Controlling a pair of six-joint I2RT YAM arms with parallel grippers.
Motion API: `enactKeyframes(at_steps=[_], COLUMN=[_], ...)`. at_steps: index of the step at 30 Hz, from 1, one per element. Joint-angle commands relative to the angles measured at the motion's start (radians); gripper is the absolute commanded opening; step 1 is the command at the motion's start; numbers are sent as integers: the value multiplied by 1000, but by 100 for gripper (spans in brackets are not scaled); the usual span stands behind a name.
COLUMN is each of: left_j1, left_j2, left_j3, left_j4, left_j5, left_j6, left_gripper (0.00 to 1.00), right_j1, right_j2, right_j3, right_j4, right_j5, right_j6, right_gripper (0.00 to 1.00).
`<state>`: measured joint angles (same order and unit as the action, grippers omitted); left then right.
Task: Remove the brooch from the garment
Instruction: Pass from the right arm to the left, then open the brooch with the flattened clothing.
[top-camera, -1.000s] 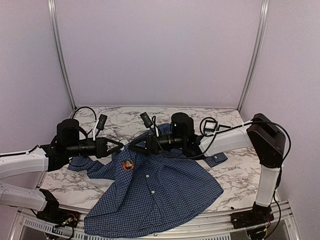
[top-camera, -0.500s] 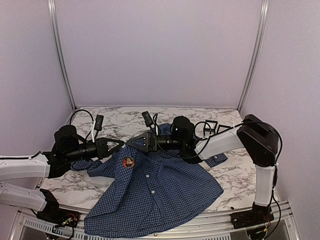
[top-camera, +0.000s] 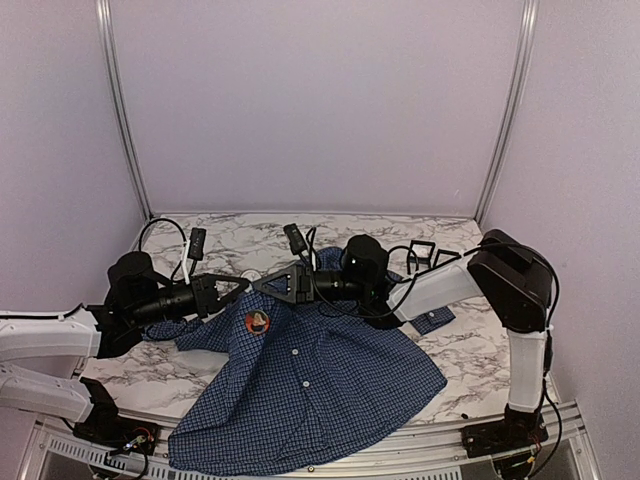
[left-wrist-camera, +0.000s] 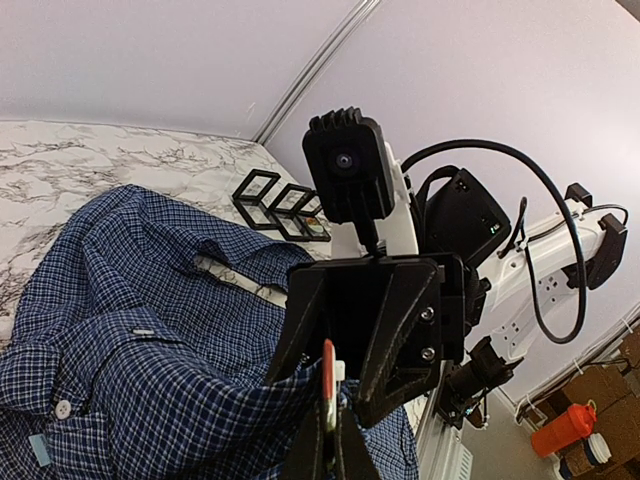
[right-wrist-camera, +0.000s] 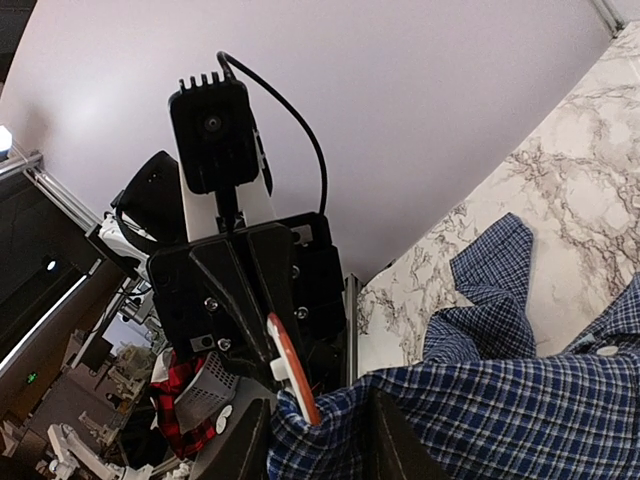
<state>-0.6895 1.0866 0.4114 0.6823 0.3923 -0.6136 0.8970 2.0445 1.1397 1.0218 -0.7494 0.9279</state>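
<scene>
The room is a small booth with plain pale walls (top-camera: 320, 100) on three sides. At the bottom is a table (top-camera: 480, 345) with a white and grey marble look. The garment (top-camera: 320, 390), a dark blue checked shirt, lies spread over the front half of the table. Its collar end is lifted up near the middle. Some small black frames (top-camera: 420, 250) sit on the table behind it, well apart from the work.

The left arm (top-camera: 50, 335) comes in from the left and the right arm (top-camera: 450, 285) from the right. They meet nose to nose over the top of the shirt. The left gripper (left-wrist-camera: 327, 440) is pinched tight on the brooch. The right gripper (right-wrist-camera: 318, 425) has its two fingers apart, with shirt cloth bunched in the gap. It does not seem to grip anything yet.

The brooch (top-camera: 257, 321) is a small, round, flat pin with an orange rim. It is on the shirt near the collar, right between the two grippers. From above, its face looks up. Each wrist camera sees only its thin edge. It sits just ahead of the right fingers, nearer to one of them. The left gripper already holds it, while the right one is at the cloth.
</scene>
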Motion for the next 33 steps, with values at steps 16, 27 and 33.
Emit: enactKeyframes(at_steps=[16, 27, 33], left_j1=[-32, -62, -79], left_j2=[4, 9, 9], left_j3=[37, 106, 137], left_j4=[14, -130, -191], left_j5=[54, 73, 66], left_j6=[92, 201, 243], left_gripper=[0, 0, 0], right_j1=[-4, 0, 2], right_j2=[30, 29, 29], right_j3=[40, 48, 56], right_j4=[-11, -20, -32], right_j5=[-16, -22, -22], right_j6=[6, 10, 7], right_gripper=[9, 6, 6])
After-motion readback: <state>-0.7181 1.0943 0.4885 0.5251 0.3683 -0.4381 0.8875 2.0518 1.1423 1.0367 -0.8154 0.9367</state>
